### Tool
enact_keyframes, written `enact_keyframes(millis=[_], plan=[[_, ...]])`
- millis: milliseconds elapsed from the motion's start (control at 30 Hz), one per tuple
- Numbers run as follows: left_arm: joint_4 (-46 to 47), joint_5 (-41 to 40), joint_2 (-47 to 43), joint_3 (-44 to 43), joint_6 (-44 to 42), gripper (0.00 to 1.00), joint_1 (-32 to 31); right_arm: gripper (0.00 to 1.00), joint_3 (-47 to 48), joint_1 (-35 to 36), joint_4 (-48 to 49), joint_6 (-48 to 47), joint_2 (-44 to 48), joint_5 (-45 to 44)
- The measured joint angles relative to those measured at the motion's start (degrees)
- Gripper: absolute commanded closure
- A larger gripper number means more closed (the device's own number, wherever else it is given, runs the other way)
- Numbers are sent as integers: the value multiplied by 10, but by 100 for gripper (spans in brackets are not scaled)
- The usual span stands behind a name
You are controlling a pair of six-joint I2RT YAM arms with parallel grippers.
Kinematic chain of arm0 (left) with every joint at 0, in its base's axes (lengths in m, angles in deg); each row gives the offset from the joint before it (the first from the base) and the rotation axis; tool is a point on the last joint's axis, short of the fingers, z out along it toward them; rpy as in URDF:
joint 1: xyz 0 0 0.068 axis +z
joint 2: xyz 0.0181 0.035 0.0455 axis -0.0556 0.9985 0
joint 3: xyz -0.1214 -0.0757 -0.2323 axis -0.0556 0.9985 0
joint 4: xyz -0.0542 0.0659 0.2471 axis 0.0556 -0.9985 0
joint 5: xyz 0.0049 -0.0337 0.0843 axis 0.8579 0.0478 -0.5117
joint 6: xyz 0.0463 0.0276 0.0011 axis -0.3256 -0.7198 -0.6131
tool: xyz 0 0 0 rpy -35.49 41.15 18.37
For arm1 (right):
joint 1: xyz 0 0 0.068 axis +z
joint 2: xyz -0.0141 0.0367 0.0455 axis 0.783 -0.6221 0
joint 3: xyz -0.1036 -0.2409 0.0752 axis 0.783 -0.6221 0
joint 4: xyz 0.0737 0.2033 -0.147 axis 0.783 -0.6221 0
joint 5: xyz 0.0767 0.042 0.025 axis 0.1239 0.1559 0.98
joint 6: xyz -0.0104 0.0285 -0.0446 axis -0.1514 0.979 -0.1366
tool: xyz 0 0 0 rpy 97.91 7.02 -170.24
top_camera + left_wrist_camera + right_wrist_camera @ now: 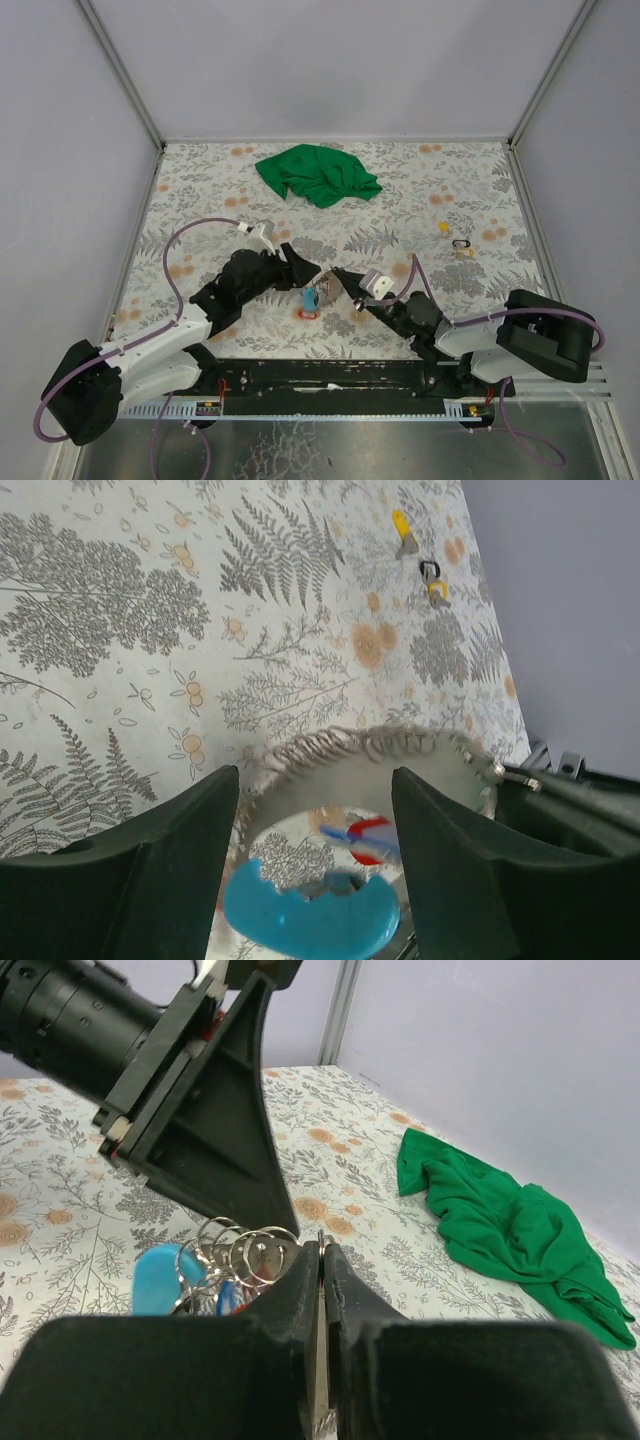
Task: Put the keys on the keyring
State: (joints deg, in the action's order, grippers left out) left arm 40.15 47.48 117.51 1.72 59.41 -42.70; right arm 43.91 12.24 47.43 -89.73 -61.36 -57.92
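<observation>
Honestly, keyring (370,742) could have slipped: right fingers (328,1270) pinched shut on its thin wire (barely); left fingers (311,268) stood apart, hold unclear.

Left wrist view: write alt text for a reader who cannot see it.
Two dark fingers of the left claw frame a coiled grey keyring spanning the gap between them, with a light blue key tag and a red key tag below it. Behind lies a leaf-patterned table with a small yellow item far off.
</observation>
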Motion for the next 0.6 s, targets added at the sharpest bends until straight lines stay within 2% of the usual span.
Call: enact_keyframes(millis=[167, 333, 600], plan=[[82, 26, -2, 57, -22, 38, 4, 94, 0, 0, -1, 2, -5, 0], [142, 42, -2, 77, -51, 40, 19, 94, 0, -3, -2, 3, -11, 6], [235, 75, 26, 78, -75, 39, 42, 93, 10, -49, -44, 33, 6, 84]])
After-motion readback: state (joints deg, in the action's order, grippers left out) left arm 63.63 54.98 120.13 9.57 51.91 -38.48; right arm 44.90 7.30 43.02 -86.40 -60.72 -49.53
